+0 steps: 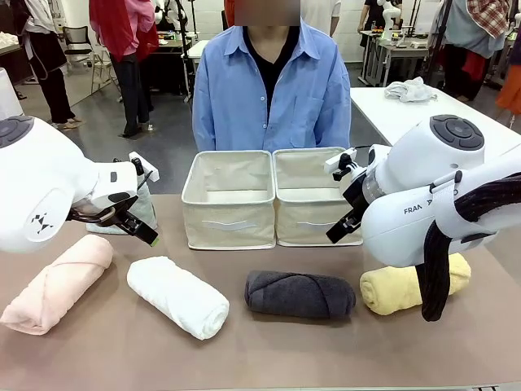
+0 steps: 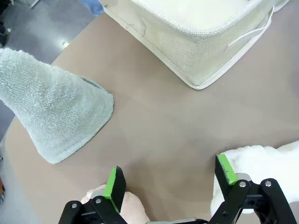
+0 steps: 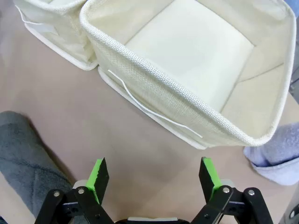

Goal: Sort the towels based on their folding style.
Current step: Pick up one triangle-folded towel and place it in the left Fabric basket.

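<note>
The left claw (image 2: pixel 170 175) is hanging spread wide over bare table (image 2: pixel 177 126), pinching nothing. The pink roll (image 2: pixel 135 210) is showing just below one finger and the white roll (image 2: pixel 261 158) just below the other. Ahead of this claw and off to one side, the pale green cone (image 2: pixel 56 109) is sitting with its narrow tip pointing away and its wide base nearer.

The right claw (image 3: pixel 153 170) is also gaping empty. The dark grey roll (image 3: pixel 28 158) is lying beside one finger, and the lavender-blue cone (image 3: pixel 275 149) is peeking past a bin corner beyond the other.

Two cream fabric bins (image 1: pixel 229 199) are standing side by side, touching, straight ahead of both claws.

Four rolls are lying in one row. The pink and white ones are slanting, while the dark grey one and the yellow roll (image 1: pixel 391 289) are running lengthwise across the table. The yellow one is partly hiding behind the right arm. That is making four rolls and two cones — six towels.
</note>
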`<state>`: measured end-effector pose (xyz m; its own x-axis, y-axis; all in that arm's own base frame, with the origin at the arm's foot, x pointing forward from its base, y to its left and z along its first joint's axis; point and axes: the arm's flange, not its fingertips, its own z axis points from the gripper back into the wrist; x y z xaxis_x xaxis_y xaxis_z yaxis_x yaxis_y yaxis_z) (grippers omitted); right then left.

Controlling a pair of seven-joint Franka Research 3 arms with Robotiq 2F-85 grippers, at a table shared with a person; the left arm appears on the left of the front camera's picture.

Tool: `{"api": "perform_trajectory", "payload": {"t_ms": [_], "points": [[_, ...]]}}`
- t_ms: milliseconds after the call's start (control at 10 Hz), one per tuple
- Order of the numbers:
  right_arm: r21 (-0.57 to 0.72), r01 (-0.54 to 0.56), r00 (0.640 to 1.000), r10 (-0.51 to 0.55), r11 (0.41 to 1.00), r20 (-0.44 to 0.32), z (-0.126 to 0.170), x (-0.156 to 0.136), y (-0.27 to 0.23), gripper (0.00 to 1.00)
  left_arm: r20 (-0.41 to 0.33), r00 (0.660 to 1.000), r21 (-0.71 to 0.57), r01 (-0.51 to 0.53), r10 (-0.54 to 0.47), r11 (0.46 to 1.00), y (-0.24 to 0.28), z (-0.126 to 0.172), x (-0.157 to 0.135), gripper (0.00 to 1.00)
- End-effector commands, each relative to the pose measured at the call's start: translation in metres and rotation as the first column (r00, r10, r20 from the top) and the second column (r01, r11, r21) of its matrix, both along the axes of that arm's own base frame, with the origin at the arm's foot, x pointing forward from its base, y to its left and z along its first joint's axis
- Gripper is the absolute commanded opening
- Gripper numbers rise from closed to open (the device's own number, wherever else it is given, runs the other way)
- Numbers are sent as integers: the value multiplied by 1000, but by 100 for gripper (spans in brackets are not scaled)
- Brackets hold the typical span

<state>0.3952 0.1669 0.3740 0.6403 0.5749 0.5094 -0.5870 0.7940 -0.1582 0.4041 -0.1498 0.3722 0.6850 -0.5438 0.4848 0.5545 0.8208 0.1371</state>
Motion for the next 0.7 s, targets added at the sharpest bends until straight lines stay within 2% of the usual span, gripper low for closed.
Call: {"api": "perform_trajectory", "payload": {"t_ms": [0, 100, 200, 400, 600], "points": [[0, 0, 1000, 0, 1000, 0, 0, 0, 0, 100, 1, 1000, 0, 0, 0, 1000, 0, 0, 0, 100], [0, 0, 1000, 0, 1000, 0, 0, 0, 0, 100, 0, 1000, 0, 0, 0, 1000, 0, 0, 0, 100], [-66, 31, 999, -32, 997, -9, 20, -5, -2, 100, -15, 1000, 32, 16, -15, 999, 0, 24, -6, 100], [-149, 50, 995, -63, 988, -82, 88, -18, -11, 100, -139, 988, 49, 79, -72, 996, 4, 96, -13, 100], [-157, 85, 992, -98, 984, -74, 161, -34, -18, 100, -183, 980, 104, 102, -82, 989, 10, 161, -15, 100]]}}
